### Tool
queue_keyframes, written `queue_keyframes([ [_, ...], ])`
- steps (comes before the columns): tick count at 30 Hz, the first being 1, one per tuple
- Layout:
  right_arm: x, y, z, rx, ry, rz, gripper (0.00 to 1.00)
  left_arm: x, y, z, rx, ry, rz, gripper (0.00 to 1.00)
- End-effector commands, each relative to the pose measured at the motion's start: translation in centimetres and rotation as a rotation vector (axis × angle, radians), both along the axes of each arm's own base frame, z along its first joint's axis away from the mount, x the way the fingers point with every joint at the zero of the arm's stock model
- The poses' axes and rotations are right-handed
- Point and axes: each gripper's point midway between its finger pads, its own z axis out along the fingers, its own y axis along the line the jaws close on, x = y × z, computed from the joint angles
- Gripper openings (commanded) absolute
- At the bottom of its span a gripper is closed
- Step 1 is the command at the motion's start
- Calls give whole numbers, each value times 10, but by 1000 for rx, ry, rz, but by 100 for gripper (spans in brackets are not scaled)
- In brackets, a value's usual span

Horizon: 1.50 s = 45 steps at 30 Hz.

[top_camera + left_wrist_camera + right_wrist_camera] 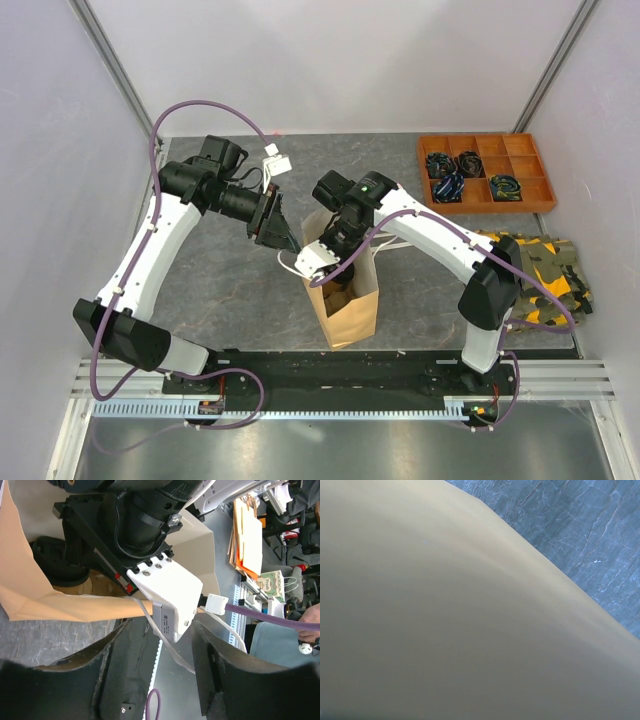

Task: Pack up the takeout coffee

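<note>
The tall tan paper bag (352,315) stands upright at the near middle of the table. My right arm reaches down into its open mouth, and its gripper's fingers are hidden inside. The right wrist view is filled by the tan bag wall (445,630). My left gripper (280,238) hovers at the bag's upper left edge, jaws apart. In the left wrist view (162,632) a white bag handle (175,655) runs loosely between the open fingers. Dark and brown shapes show inside the bag (75,580). A brown cup with a round black lid can be made out.
An orange compartment tray (487,150) with dark items stands at the back right. A camouflage cloth (548,270) lies at the right edge. Purple cables loop over both arms. White walls close in the table on three sides.
</note>
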Motion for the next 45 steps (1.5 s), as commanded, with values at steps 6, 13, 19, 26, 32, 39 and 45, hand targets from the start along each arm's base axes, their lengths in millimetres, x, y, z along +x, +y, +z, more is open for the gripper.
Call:
queue_keyframes([
  [6, 3, 1, 10, 27, -39, 10, 3, -12, 5, -3, -7, -37, -66, 29],
  [13, 5, 3, 13, 37, -49, 7, 3, -12, 7, -10, 14, -25, -70, 43],
  [19, 5, 4, 15, 47, -49, -6, 5, -12, 9, -13, 17, -32, -80, 12],
  [26, 9, 6, 21, 90, -26, -60, 10, -11, 15, -25, 48, -47, -78, 2],
  [32, 15, 5, 25, 116, -9, -110, 15, -9, 18, -30, 64, -58, -76, 2],
  [39, 14, -8, 21, 108, -13, -88, 9, -5, 24, -34, 78, -55, -51, 2],
  [45, 5, -5, 17, 153, -4, 13, 0, 0, 29, -34, 72, -46, -29, 2],
])
